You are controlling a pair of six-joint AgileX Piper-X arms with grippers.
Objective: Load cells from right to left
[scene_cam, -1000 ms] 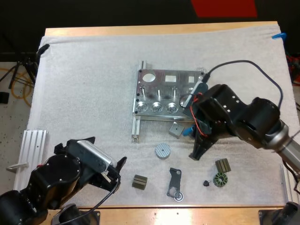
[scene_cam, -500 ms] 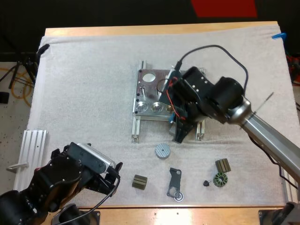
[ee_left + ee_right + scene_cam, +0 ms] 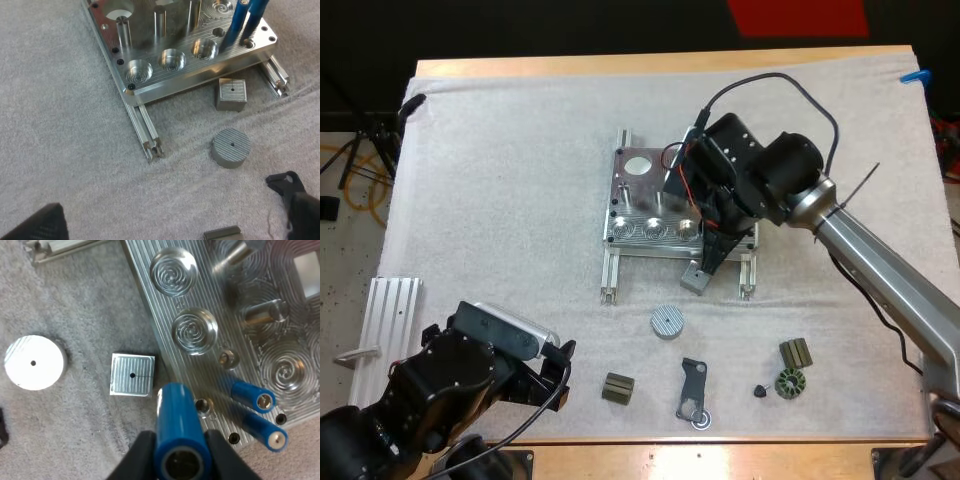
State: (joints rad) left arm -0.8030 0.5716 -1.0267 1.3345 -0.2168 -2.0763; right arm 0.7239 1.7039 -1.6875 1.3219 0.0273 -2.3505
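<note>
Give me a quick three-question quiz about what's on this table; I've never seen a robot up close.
1. True or false: the right gripper holds a blue cylinder.
2. How many other blue cylinders already stand in the metal fixture? A) none B) two C) five
3. Fill in: the left gripper holds nothing; it is ___ (open or shut).

Key: 1 true; 2 B; 3 open.

White mat (image 3: 500, 200) is covering wooden table (image 3: 620, 65); metal fixture (image 3: 635, 207), grey block (image 3: 694, 277), round disc (image 3: 666, 322), black bracket (image 3: 693, 385) are lying on it.
</note>
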